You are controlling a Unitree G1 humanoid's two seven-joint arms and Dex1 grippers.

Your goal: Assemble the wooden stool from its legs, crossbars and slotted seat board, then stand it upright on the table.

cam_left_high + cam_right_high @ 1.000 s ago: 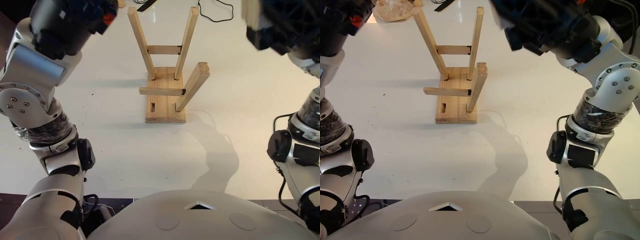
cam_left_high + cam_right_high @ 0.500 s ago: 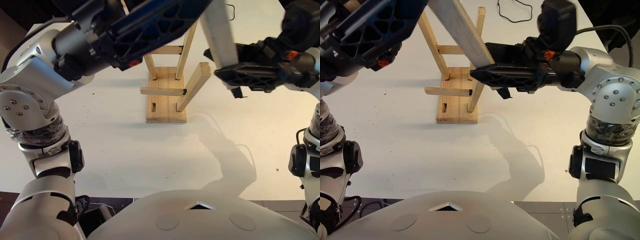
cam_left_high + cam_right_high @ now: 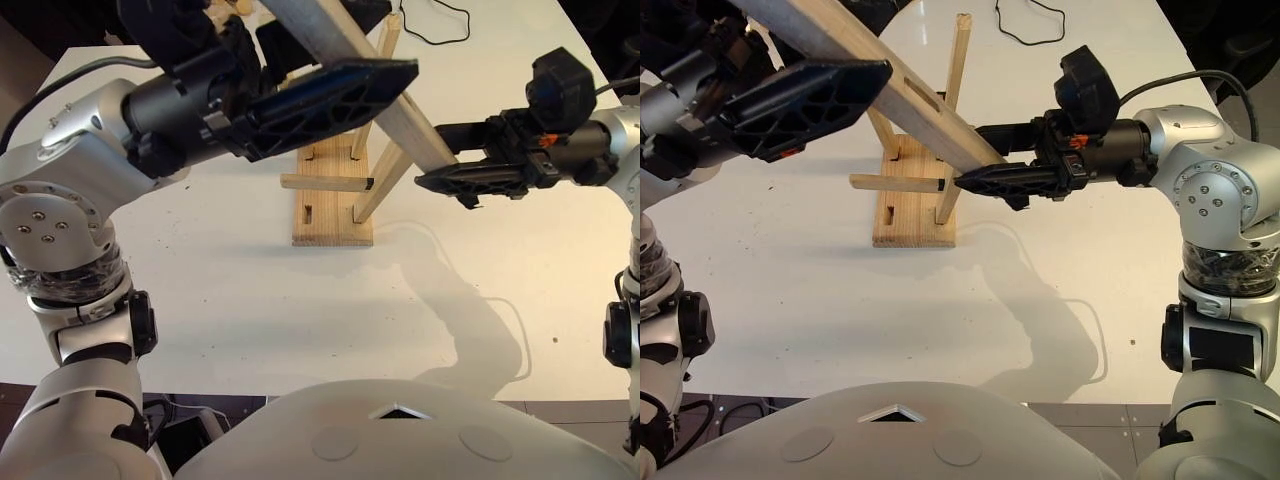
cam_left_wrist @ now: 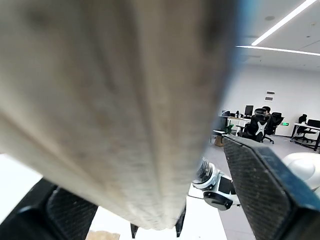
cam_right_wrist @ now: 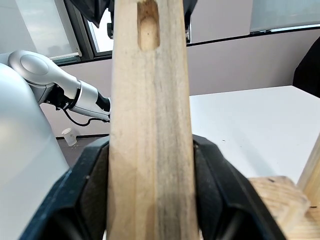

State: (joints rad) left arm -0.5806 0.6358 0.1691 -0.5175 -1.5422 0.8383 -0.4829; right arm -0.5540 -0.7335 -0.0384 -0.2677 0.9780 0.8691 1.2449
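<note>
The seat board (image 3: 335,228) lies flat on the white table with three legs (image 3: 283,80) standing up from it. One crossbar joins the two far legs, another is fixed to the near right leg only, and one slot (image 3: 306,213) in the board is bare. A loose wooden leg (image 3: 415,122) slants through the air above the stool. My right gripper (image 3: 430,158) is shut on its lower end, close beside the near right leg (image 3: 385,178); its pads hug both sides of the wood (image 5: 150,125). My left gripper (image 3: 345,60) stands open around the leg's upper part, with a gap beside one finger (image 4: 270,190).
A black cable (image 3: 440,25) lies at the table's far side behind the stool. Bare table (image 3: 250,310) stretches in front of the seat board and to both sides.
The loose leg has tipped from steep to slanting. My right gripper has come down with it toward the stool. The left gripper's fingers now stand around its upper part.
</note>
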